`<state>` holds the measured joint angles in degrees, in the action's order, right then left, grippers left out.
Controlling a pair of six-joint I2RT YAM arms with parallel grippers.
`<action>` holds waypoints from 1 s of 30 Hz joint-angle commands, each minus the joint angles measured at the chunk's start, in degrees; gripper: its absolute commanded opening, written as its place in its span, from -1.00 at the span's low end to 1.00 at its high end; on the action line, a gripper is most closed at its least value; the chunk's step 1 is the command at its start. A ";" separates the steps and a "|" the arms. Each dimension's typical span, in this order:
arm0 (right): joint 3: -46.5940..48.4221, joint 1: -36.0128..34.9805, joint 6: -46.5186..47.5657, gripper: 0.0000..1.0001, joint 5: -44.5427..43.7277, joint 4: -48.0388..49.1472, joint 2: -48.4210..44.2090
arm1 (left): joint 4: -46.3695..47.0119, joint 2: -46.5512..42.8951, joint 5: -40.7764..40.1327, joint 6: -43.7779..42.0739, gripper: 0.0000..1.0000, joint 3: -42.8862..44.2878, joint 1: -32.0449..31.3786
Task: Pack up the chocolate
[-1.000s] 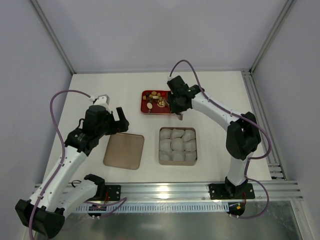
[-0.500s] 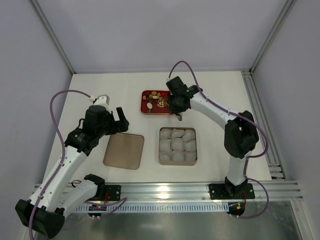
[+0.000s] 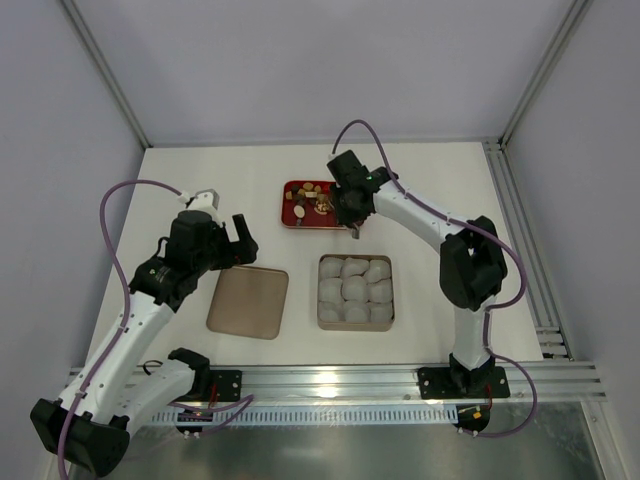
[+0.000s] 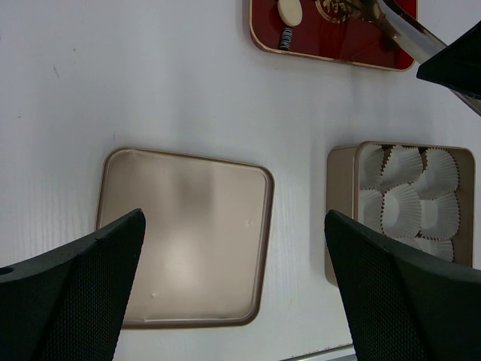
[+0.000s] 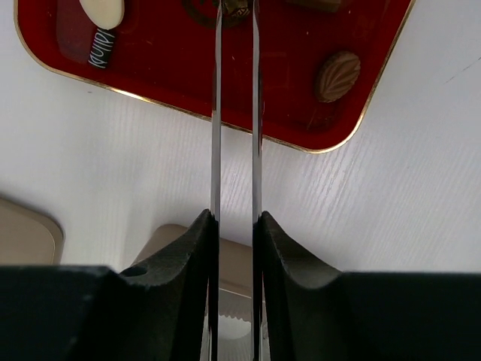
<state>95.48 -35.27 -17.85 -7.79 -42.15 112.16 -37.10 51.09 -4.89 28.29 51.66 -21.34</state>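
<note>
The chocolate (image 3: 312, 200) lies as several small pieces in a red tray (image 3: 293, 222) at the back middle. In the right wrist view I see a tan ridged piece (image 5: 337, 75), a cream oval (image 5: 101, 11) and a dark striped piece (image 5: 99, 49). My right gripper (image 3: 350, 205) (image 5: 234, 226) is shut on metal tongs (image 5: 216, 113). The blades reach over the red tray (image 5: 68, 68), with a brown-gold piece (image 5: 234, 7) between their tips at the frame's top edge. My left gripper (image 3: 240, 240) (image 4: 234, 218) is open and empty above the tan lid (image 4: 184, 233).
A gold box (image 3: 322, 290) (image 4: 340, 162) holding white paper cups (image 3: 355, 285) (image 4: 406, 195) sits in front of the red tray (image 4: 263, 41). The tan lid (image 3: 248, 302) lies flat to the left of the box. Metal rails run along the near and right table edges.
My right arm has shifted slightly back and left, bringing the tongs further over the red tray. The left arm has not moved.
</note>
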 commanded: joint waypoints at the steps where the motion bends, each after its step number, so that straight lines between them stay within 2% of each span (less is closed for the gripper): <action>1: 2.96 -0.42 0.62 -0.41 -0.64 -0.21 -0.88 | 1.15 -0.47 -0.48 0.45 0.99 -0.07 0.16; 5: 2.52 -0.42 0.97 -0.55 -1.26 -1.44 -2.55 | 1.07 -0.12 0.14 0.45 0.99 -0.07 0.16; 15: -3.10 -0.33 0.62 -0.64 1.10 -4.52 -13.53 | 1.42 0.06 1.63 0.53 0.99 -0.15 0.16; 25: -13.39 -0.77 -1.23 -0.66 7.08 -6.54 -27.95 | 1.59 0.06 1.90 0.54 0.99 -0.33 0.16; 30: -17.08 -3.92 -2.54 -0.66 10.43 -6.80 -32.26 | 1.33 -0.38 0.76 0.54 0.99 -0.42 0.16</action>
<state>79.90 -36.84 -19.03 -0.45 -48.86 82.85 -37.08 51.31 -3.42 28.34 51.33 -21.34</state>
